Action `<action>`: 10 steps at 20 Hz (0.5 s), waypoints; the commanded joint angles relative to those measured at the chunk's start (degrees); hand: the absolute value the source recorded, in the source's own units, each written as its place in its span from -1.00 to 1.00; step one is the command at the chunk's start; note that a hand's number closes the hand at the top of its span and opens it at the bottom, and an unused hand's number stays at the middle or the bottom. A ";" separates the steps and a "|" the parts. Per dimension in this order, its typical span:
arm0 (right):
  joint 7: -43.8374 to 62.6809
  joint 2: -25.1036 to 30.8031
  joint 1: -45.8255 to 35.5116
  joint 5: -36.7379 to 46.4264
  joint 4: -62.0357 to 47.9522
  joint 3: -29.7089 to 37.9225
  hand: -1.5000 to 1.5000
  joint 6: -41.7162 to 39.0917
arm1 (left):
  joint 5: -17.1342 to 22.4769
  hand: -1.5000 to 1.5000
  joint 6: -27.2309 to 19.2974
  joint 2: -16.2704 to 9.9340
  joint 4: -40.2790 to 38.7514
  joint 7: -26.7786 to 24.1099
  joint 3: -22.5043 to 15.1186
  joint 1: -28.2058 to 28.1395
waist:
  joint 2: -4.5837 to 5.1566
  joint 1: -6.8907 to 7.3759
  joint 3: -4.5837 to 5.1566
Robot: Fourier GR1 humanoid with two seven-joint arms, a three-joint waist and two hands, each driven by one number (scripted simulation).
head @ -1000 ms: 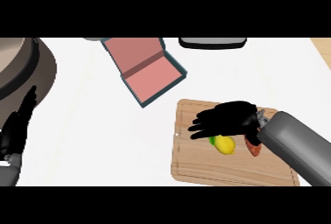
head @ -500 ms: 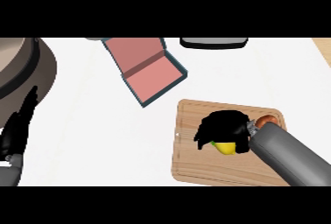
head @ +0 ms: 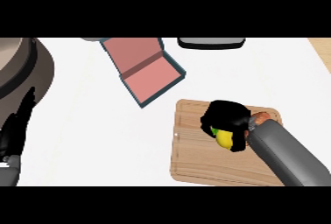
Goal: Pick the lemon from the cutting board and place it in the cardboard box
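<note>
While the right hand (head: 227, 119) sat curled over the lemon (head: 224, 138) near the middle of the cutting board (head: 200, 164), its fingers were clenched round the fruit, much of its yellow and a bit of green showing beneath the black palm. The board lay toward the tabletop's (head: 90, 127) near right corner; the cardboard box (head: 143, 70), its flap thrown open and pink inside, sat well apart, up toward the far edge left of the board.

Risks, as judged: the lemon was round and partly hidden, so a hold that caught only its upper half could let it roll out on lifting. A reddish-orange item (head: 260, 117) lay just beside the hand at the board's far right (partly covered by the forearm; kind not clear), and the wrist could nudge it off. The carry must cross bare tabletop, and the box's raised flap could catch the hand on entry.

Count: one lemon, one board, one box, one reddish item, one dark tray-like thing (head: 211, 42) at the far edge, one large round vessel (head: 19, 70) at the left edge. Left hand (head: 16, 131) rested at the near left edge, fingers straight, released.
</note>
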State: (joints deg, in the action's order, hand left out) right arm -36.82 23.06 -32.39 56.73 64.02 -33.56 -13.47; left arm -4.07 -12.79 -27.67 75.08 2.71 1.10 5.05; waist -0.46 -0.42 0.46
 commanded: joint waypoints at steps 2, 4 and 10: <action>20.87 -1.33 3.52 -5.05 -6.65 15.74 1.00 1.99 | 0.32 0.00 -0.50 -1.24 0.19 0.37 1.70 -1.81 | -0.10 -2.42 -0.56; 29.54 -2.75 3.66 -6.23 -6.71 20.85 1.00 4.47 | 0.39 0.00 -1.03 -0.14 -0.78 0.63 1.56 -1.83 | -0.19 -3.71 -0.41; 49.88 -4.86 1.80 -0.88 3.33 24.59 1.00 11.10 | -0.25 0.00 -0.19 -0.91 -1.33 0.77 1.57 0.09 | -0.24 -1.99 -0.34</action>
State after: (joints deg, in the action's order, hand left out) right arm 1.60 18.92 -30.70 53.88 62.46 -12.19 -5.28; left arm -3.78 -13.05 -28.27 74.51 2.93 2.58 4.04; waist -0.71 -2.43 0.14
